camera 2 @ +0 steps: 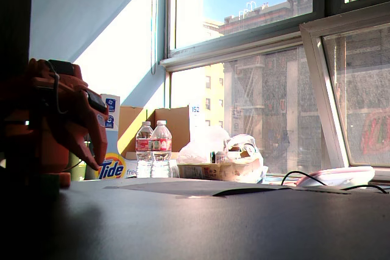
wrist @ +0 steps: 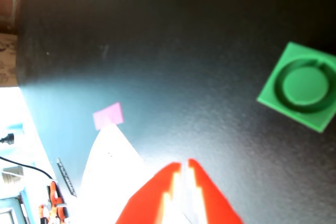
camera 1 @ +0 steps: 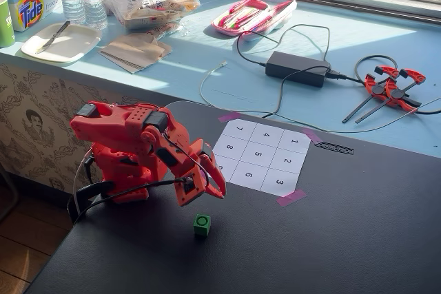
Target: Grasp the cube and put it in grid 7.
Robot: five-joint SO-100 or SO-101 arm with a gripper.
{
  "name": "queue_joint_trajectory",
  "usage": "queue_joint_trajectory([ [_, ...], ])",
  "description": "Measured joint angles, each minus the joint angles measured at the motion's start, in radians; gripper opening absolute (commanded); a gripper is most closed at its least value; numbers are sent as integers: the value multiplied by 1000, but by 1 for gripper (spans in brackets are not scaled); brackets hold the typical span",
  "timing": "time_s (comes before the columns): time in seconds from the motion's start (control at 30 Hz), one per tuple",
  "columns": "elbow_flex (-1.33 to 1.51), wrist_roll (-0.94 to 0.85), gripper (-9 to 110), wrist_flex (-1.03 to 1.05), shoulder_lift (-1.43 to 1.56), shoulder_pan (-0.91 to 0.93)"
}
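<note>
A dark, matte black surface is carrying everything here, sitting against a pale blue ledge under the window. Lying flat on it is the white numbered sheet, taped down with pink tape at its corners; grid 7 is sitting at the sheet's far left corner in a fixed view. The green cube is resting on bare surface, near the sheet's nearer edge and apart from it. The red arm's base is standing at the surface's left edge.
</note>
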Motion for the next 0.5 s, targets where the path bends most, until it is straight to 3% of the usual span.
queue_joint_trajectory([
  [0.5, 0, 51, 0, 0, 0, 21],
])
